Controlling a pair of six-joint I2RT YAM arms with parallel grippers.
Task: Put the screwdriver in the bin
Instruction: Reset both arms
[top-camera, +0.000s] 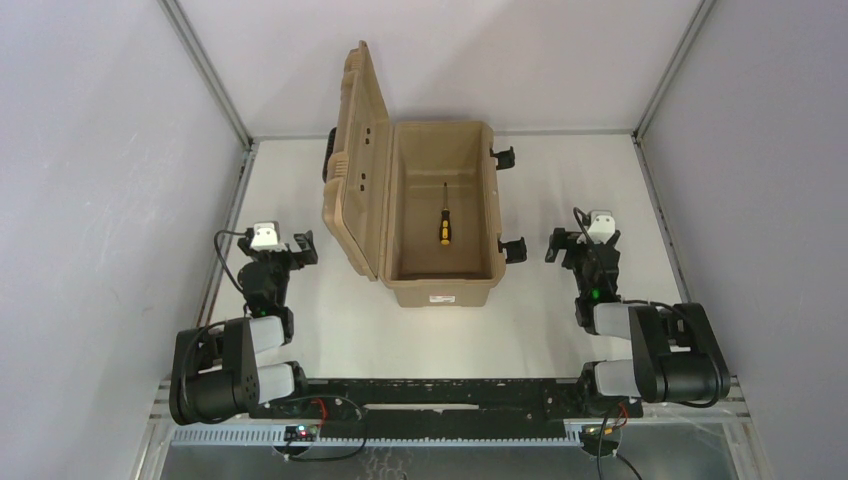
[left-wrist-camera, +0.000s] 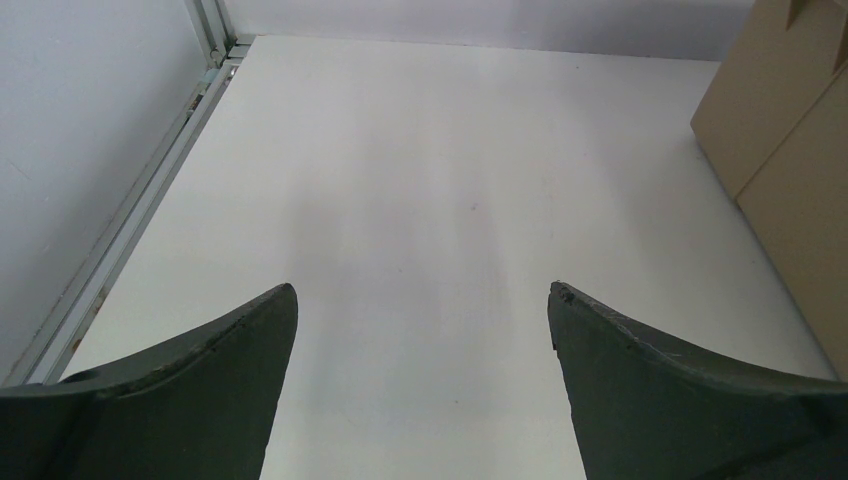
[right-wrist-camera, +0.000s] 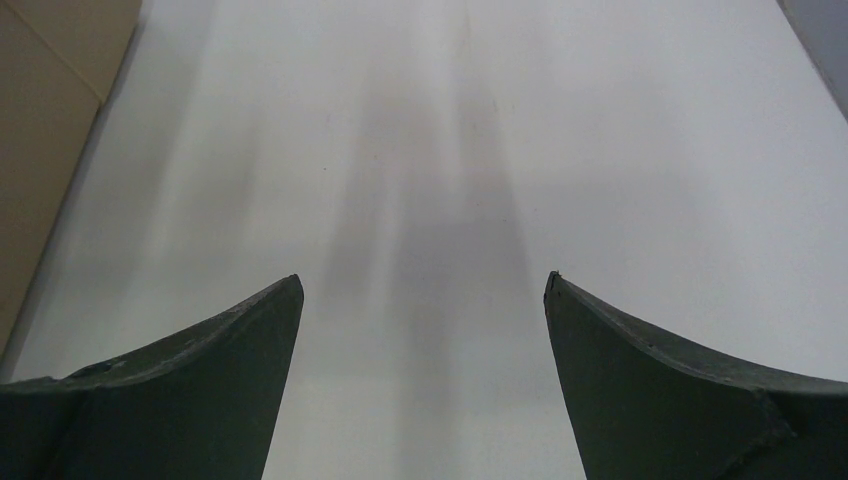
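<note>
The screwdriver (top-camera: 444, 221), with its yellow-and-black handle and thin dark shaft, lies on the floor inside the tan bin (top-camera: 441, 289). The bin stands mid-table with its ribbed lid (top-camera: 357, 185) swung open to the left. My left gripper (top-camera: 292, 247) is open and empty, left of the bin near the table's left side. My right gripper (top-camera: 578, 243) is open and empty, right of the bin. The left wrist view shows open fingers (left-wrist-camera: 220, 380) over bare table, with the bin's side (left-wrist-camera: 790, 150) at the right. The right wrist view shows open fingers (right-wrist-camera: 660, 390) and the bin's edge (right-wrist-camera: 50, 100) at the left.
Black latches (top-camera: 503, 157) stick out on the bin's right side. A metal frame rail (top-camera: 225, 240) runs along the table's left edge and another rail (top-camera: 660, 220) along the right. Grey walls enclose the table.
</note>
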